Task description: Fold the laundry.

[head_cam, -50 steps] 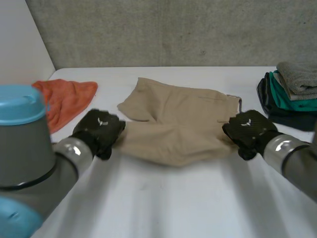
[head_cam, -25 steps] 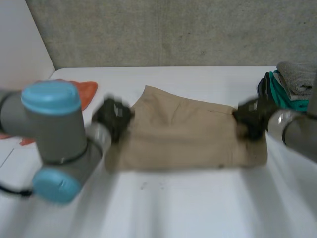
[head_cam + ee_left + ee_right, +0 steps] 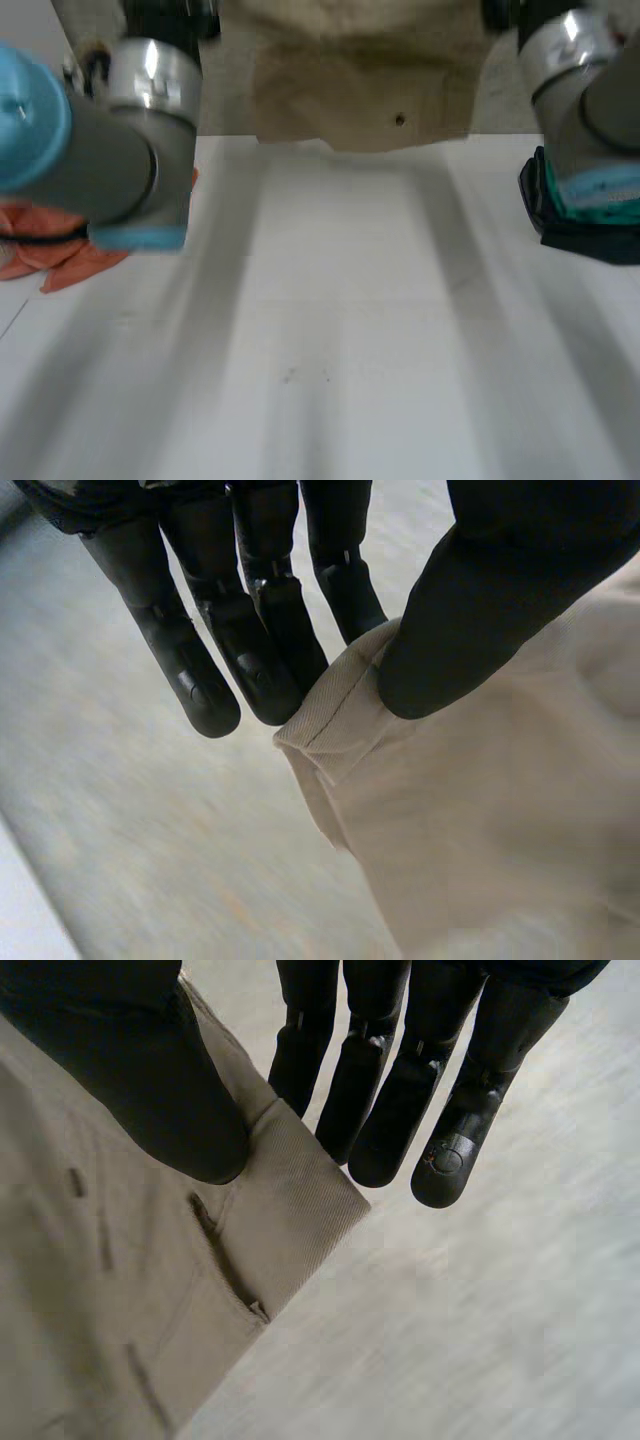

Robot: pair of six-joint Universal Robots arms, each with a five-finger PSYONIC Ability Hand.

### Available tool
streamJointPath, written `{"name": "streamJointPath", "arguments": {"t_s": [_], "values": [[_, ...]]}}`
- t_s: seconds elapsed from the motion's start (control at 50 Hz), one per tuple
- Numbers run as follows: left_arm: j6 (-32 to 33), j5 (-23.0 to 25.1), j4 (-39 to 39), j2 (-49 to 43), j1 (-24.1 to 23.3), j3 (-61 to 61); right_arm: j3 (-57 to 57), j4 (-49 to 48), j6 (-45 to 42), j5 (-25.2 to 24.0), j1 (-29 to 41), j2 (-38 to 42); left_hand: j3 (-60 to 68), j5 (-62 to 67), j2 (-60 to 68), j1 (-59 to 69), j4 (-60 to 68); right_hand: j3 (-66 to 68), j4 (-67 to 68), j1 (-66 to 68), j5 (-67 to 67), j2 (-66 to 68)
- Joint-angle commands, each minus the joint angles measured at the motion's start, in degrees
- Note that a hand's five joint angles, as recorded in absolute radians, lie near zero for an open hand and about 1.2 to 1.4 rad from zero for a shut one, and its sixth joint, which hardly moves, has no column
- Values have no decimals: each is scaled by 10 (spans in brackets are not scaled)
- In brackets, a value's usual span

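We are holding the beige shorts (image 3: pixel 360 80) up in the air between our two arms, in front of the grey wall. Their lower edge is hanging level with the far edge of the white tabletop (image 3: pixel 340 330), and we cannot tell whether it is touching. A small dark button (image 3: pixel 399 120) is showing near that lower edge.

Our left hand (image 3: pixel 500 580) is pinching one upper corner of the shorts, the thumb pressing a stitched hem against the straight fingers (image 3: pixel 255 670) behind it. Our right hand (image 3: pixel 140 1080) is clamping the opposite upper corner the same way, with the thumb on the front of the cloth and the fingers (image 3: pixel 385 1130) reaching past it at the back.

An orange cloth (image 3: pixel 50 255) is lying on the tabletop below our left arm (image 3: pixel 100 150). A stack of folded clothes (image 3: pixel 585 215), dark and teal, is sitting at the tabletop's right edge, just beside our right arm (image 3: pixel 590 90).
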Motion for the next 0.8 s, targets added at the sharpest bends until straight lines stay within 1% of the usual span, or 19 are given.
{"name": "streamJointPath", "arguments": {"t_s": [0.02, 0.12, 0.22, 0.24, 0.26, 0.3, 0.32, 0.38, 0.4, 0.48, 0.5, 0.52, 0.54, 0.56, 0.6, 0.62, 0.7, 0.76, 0.8], "values": [[-18, 1, -31, 14, 3, -197, 149, 67, -4, -35, -1, 26, 113, 141, 113, 145, 111, 121, 119, 235, 137, 125], [-14, 2, -85, 8, 2, -273, 203, 112, -18, -51, -1, 61, 113, 141, 113, 145, 111, 121, 119, 235, 137, 125], [-15, 1, -167, 10, -2, -312, 237, 177, -36, -51, -2, 58, 113, 141, 113, 145, 111, 121, 119, 235, 137, 125], [-15, 1, -183, 14, -2, -317, 247, 205, -39, -51, -2, 53, 113, 141, 113, 145, 111, 121, 119, 235, 137, 125], [-16, 0, -215, 23, -3, -323, 252, 219, -40, -51, -2, 50, 113, 141, 113, 145, 111, 121, 119, 235, 137, 125], [-16, 0, -250, 45, -2, -329, 260, 249, -39, -51, -2, 38, 113, 141, 113, 145, 111, 121, 119, 235, 137, 125], [-14, 0, -284, 72, -2, -335, 268, 280, -40, -51, -4, 24, 113, 141, 113, 145, 111, 121, 119, 235, 137, 125], [-14, 1, -334, 106, -2, -343, 278, 326, -40, -54, -8, 1, 113, 141, 113, 145, 111, 121, 119, 235, 137, 125], [-14, 3, -364, 124, -2, -348, 285, 355, -40, -57, -9, -12, 113, 141, 113, 145, 111, 121, 119, 235, 137, 125], [-18, 6, -407, 156, -2, -355, 301, 392, -44, -58, -9, -29, 113, 141, 113, 145, 111, 121, 119, 235, 137, 125], [-18, 6, -408, 159, -1, -355, 303, 389, -44, -57, -9, -32, 113, 141, 113, 145, 111, 121, 119, 235, 137, 125], [-18, 6, -407, 160, -1, -356, 307, 384, -42, -57, -9, -35, 113, 141, 113, 145, 111, 48, 46, 162, 65, 52], [-18, 6, -404, 161, -1, -356, 312, 373, -39, -57, -9, -39, 113, 141, 113, 145, 111, -86, -88, 28, -69, -82], [-18, 6, -398, 161, -1, -351, 322, 347, -34, -56, -9, -44, 113, 141, 113, 145, 111, -265, -267, -151, -249, -261], [-19, 6, -390, 161, 0, -346, 338, 312, -30, -55, -9, -49, 113, 141, 113, 145, 111, -384, -387, -271, -368, -380], [-19, 6, -384, 161, 0, -343, 356, 267, -22, -54, -8, -51, 113, 141, 113, 145, 111, -443, -445, -329, -427, -439], [-24, 14, -352, 161, -7, -312, 409, 161, 12, -52, -2, -65, 113, 141, 113, 145, 111, -509, -511, -395, -493, -505], [-39, 17, -339, 162, -7, -285, 432, 128, 34, -54, -1, -65, 113, 141, 113, 145, 111, -512, -515, -399, -496, -508], [-52, 18, -337, 159, -7, -270, 441, 126, 40, -58, 1, -65, 113, 141, 113, 145, 111, -511, -513, -397, -494, -507]]}}
